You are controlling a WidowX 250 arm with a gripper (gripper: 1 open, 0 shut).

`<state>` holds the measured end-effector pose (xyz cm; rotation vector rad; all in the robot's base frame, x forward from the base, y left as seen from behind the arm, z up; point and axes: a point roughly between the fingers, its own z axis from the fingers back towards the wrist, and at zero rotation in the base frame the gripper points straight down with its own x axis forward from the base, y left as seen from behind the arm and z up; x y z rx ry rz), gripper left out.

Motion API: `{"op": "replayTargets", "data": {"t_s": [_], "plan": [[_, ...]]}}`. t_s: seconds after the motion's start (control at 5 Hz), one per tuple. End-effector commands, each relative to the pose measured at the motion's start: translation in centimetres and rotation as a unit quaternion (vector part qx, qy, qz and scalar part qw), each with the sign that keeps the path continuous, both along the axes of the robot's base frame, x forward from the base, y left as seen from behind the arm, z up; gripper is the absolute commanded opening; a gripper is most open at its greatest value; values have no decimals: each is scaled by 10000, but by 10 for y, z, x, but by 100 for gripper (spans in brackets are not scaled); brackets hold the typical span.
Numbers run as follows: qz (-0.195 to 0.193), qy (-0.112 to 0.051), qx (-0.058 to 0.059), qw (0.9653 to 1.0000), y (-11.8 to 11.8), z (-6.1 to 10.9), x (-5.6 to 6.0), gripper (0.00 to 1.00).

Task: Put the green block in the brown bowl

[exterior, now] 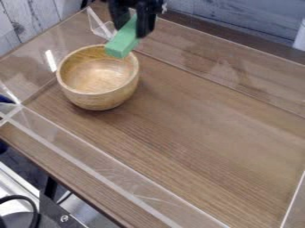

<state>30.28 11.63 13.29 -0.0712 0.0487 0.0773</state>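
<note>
Gripper (135, 25) is sitting at the top edge of the frame, black, mostly cropped, pointing down, with its jaws clamped on the upper end of the green block (123, 41). Block is hanging tilted in the air, clear of the desk (202, 125), its lower end slanting down toward the left. In this view it is overlapping the far right rim of the brown bowl (99, 77), so it is reading as above that rim; with a single camera angle I can't be sure whether it is directly over the bowl or a bit behind it. Block is not touching the bowl as far as the picture is showing. Bowl is sitting upright on the wood-grain desk, left of centre, pale interior showing with nothing inside. Clear acrylic walls (71, 147) are running around the desk surface; a small clear bracket-like piece (95, 20) is standing at the back, just left of the gripper, partly hidden. The right and front of the desk are showing only bare wood grain with reflections.
</note>
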Motion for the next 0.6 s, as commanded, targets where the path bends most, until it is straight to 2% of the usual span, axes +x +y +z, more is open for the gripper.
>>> {"op": "replayTargets", "data": {"t_s": [0.0, 0.4], "plan": [[131, -215, 231, 9994, 25, 6, 0, 0], [273, -12, 471, 9985, 51, -30, -17, 0]]}}
